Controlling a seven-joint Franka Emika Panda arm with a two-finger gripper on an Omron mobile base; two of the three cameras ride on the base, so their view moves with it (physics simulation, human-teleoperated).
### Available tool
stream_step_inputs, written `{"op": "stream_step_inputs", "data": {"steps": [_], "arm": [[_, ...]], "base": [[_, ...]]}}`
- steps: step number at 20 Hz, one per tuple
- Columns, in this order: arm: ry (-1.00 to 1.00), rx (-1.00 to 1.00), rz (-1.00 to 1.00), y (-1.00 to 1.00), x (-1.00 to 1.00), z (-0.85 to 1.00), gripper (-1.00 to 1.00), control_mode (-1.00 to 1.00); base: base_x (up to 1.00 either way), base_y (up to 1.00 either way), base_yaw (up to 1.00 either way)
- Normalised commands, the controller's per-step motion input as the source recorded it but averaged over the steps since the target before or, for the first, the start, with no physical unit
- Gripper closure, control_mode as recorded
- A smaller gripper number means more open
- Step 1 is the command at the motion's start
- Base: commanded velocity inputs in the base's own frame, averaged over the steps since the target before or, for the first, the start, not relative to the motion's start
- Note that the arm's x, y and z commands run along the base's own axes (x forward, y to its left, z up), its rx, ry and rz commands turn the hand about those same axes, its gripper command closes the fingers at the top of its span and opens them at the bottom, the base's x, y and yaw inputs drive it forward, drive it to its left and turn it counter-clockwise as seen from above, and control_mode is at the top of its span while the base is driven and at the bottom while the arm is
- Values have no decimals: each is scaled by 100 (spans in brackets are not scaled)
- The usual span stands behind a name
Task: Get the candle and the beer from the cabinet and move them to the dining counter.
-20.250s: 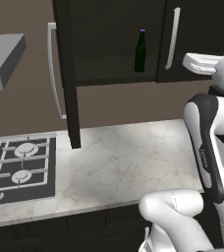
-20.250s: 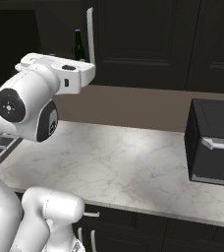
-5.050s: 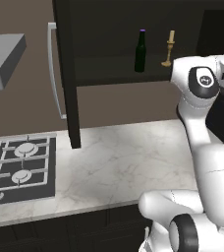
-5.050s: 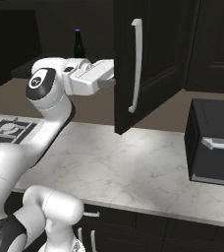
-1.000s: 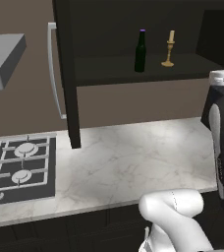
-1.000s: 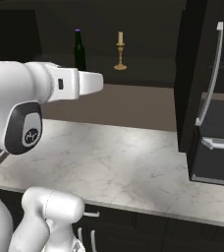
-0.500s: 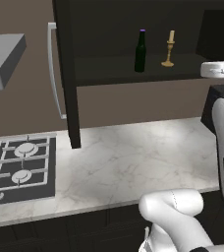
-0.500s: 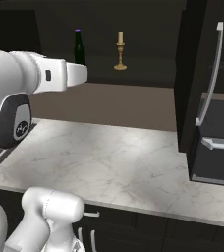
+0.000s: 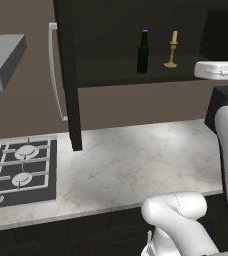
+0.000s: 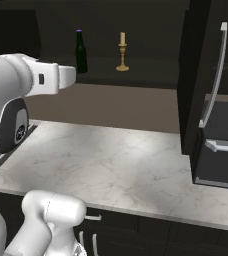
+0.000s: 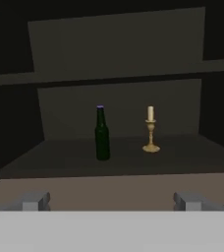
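1. While the cabinet (image 9: 66, 75) stands with both doors swung wide, the beer (image 11: 102, 134) and the candle (image 11: 151, 130) wait side by side on its dark shelf (image 11: 119, 160).
2. In the hand view, both things lie straight ahead of the claw (image 11: 111, 201) and well apart from it, deeper in on the shelf.
3. The beer sits a little left of the middle of that view, and the candle sits a little to the right.
4. Both stand straight up, so their long way runs up and down.
5. The claw is spread as wide as it goes and holds nothing. Its two tips (image 11: 35, 201) sit far out to each side, so I judge either thing could fit between them.
6. The robot has one arm (image 10: 21, 80), so there is no other hand to choose. The beer looks a bit nearer the middle line of the claw, so I think it is the easier one to reach first.
7. The two stand near each other but do not touch. The claw must go in straight, or it could knock the other one over.
8. Below the shelf is the marble counter (image 9: 136, 165) with the gas hob (image 9: 18, 170) on it.
9. I can read no words or brand on the bottle. Its cap looks purple.
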Motion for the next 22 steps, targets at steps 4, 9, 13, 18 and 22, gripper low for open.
{"op": "stream_step_inputs", "data": {"steps": [4,9,13,18,22], "arm": [[-2,0,1,5,23,0,-100,-100],[0,0,0,0,19,0,-100,-100],[0,0,0,0,20,0,-100,-100],[0,0,0,0,20,0,-100,-100],[0,0,0,0,17,0,-100,-100]], "base": [[0,0,0],[0,0,0],[0,0,0],[0,0,0],[0,0,0]]}}
